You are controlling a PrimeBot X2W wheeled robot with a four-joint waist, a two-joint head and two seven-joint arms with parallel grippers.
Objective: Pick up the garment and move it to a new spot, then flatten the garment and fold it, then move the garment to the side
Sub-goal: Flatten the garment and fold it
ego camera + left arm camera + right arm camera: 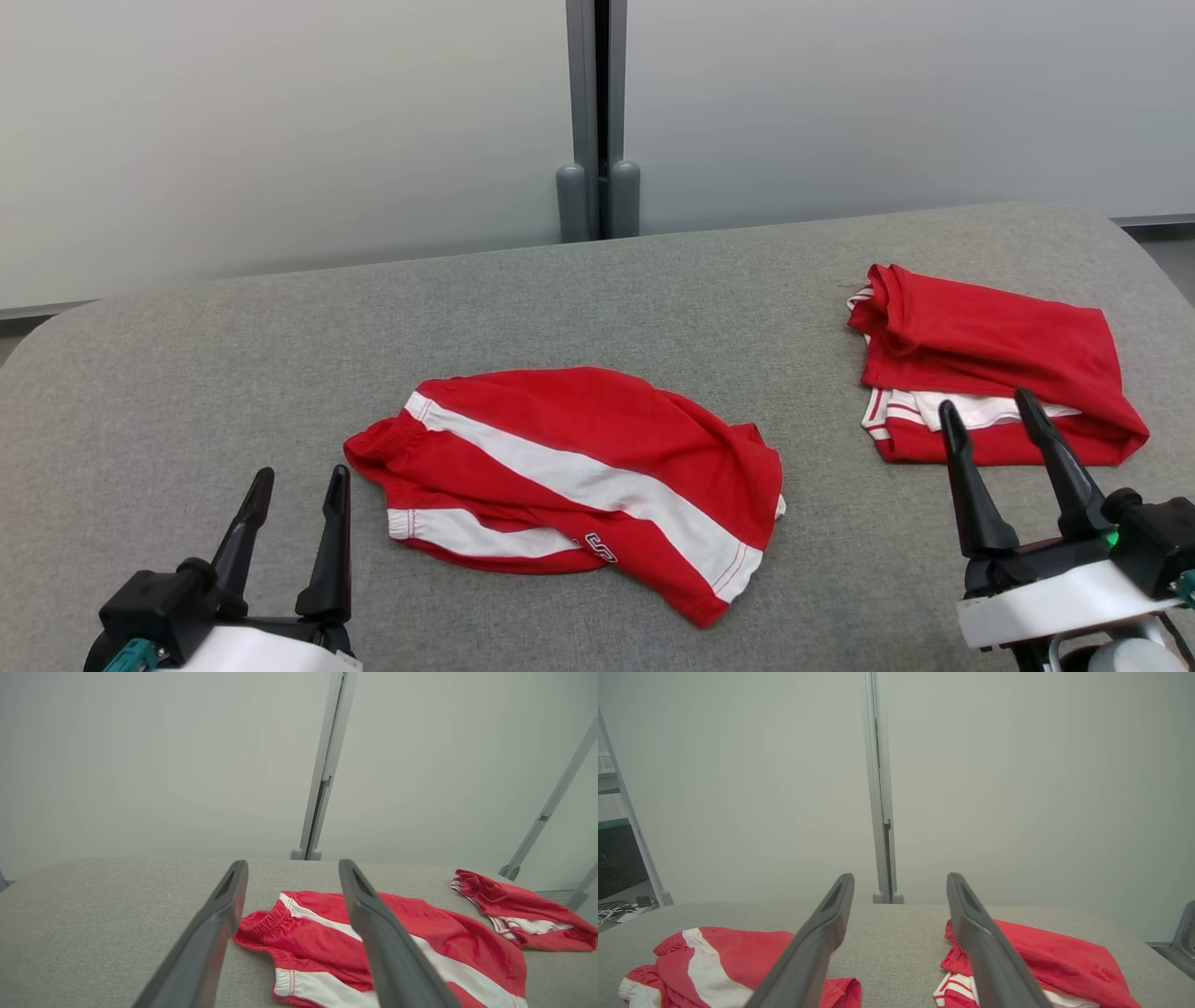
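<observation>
A red garment [607, 429] with white stripes, a pair of shorts, lies loosely crumpled on the middle of the grey table [653, 289]. It also shows in the left wrist view [317, 942] and the right wrist view [738, 952]. My left gripper [302, 476] is open, near the table's front left, just left of the garment and apart from it; nothing sits between its fingers [293, 863]. My right gripper [986, 403] is open at the front right, holding nothing [900, 876].
A second red garment with white trim [999, 345] lies folded at the table's right side [518, 903] [1055, 961], just beyond my right fingertips. A pale partition wall with a grey post [597, 121] stands behind the table.
</observation>
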